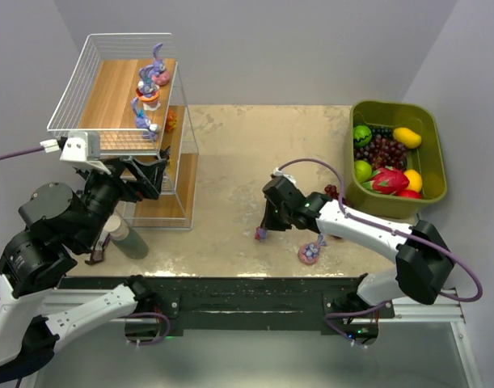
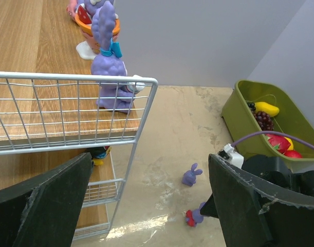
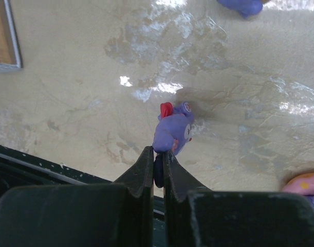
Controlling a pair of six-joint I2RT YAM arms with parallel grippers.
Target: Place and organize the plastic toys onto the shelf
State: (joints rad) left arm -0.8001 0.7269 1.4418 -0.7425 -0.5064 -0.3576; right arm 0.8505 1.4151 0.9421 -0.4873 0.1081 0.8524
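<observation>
The right gripper (image 3: 158, 154) is clenched on a small purple bunny figurine (image 3: 173, 131) at the table's (image 1: 230, 162) near middle, a pinch its wrist view shows, while the left gripper (image 2: 149, 170) gapes beside the shelf (image 1: 69, 101), whose top board holds more toys (image 1: 149, 85), and the olive bin (image 1: 435, 182) on the right holds fruit (image 1: 388, 158).

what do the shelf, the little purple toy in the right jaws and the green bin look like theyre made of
Shelf: light wooden boards with visible grain, matte, inside thin white wire mesh, probably coated metal.
Purple toy: smooth moulded plastic by its look, faint sheen, solid colours.
Green bin: likely plastic, one-piece olive walls with rounded corners, dull finish.
</observation>
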